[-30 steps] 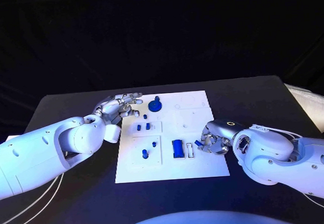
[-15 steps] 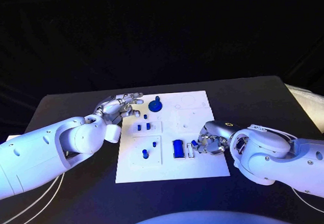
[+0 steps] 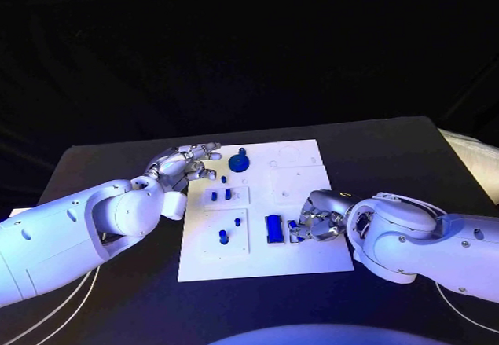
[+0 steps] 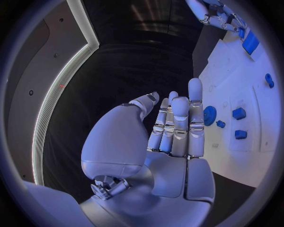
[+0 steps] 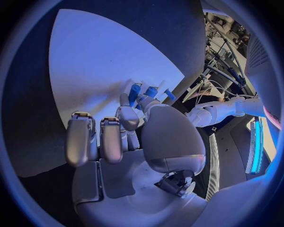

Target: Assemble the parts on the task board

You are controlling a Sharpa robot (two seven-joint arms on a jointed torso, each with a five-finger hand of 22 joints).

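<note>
Black table (image 3: pixel 109 291), carrying white board (image 3: pixel 300 165) at centre. Left hand (image 3: pixel 184 164) at board's far left corner, holding nothing, fingers extended and slightly apart, close to blue gear (image 3: pixel 239 163). Right hand (image 3: pixel 317 224) low over board's near right area, fingers curled beside blue block (image 3: pixel 273 228); small blue part held in fingertips. Small blue parts (image 3: pixel 218 196) seated in recesses left of centre; further small part (image 3: pixel 223 237) nearer the front edge.

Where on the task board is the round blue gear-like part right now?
In the head view the round blue part sits at the far edge of the task board, towards its left side, just beside the left hand fingertips.
</note>
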